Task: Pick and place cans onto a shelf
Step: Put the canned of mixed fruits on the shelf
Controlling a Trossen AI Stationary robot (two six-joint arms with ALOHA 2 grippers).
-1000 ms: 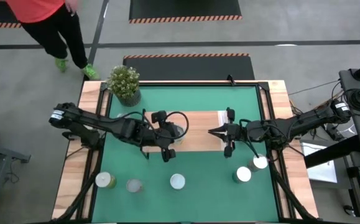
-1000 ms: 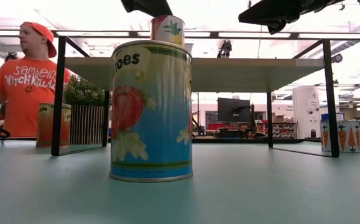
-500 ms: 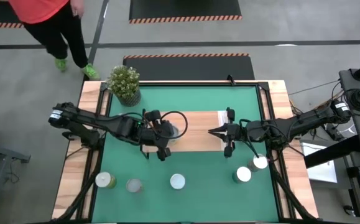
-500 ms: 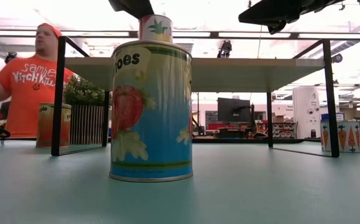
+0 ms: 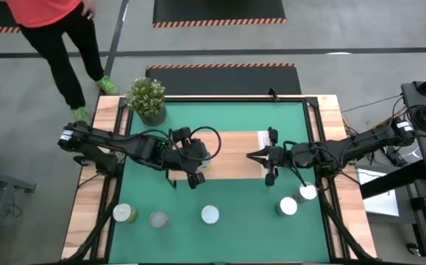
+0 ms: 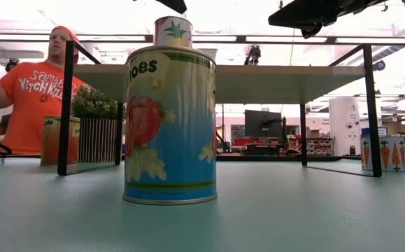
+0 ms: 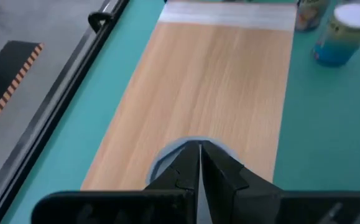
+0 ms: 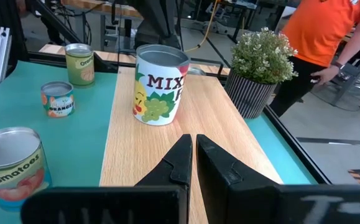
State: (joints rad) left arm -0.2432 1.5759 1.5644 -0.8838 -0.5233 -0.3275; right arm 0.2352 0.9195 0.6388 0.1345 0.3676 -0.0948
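Standing nearest the front edge of the mat (image 5: 235, 195) are five cans, all upright with their long axes vertical and silvery tops up: two at the left (image 5: 125, 213), a tomato can (image 6: 168, 126) in the middle, and a pair at the right (image 5: 287, 207). Behind them runs the shelf (image 5: 235, 158), its length lying across the table.

One mixed can (image 8: 160, 84) already stands upright on the shelf's left part. The left gripper (image 7: 199, 149) hangs directly above that can's top, clenched and holding nothing. The right gripper (image 8: 192, 142) hovers over the shelf's right part, also clenched and empty, pointing along the board toward the mixed can.

My guess is another can comes next. The right pair sits just forward of the right gripper, so that arm is nearer; the tomato can lies forward of the left one.

Farther back stand a plant (image 5: 147, 99) and a person (image 6: 31, 91).
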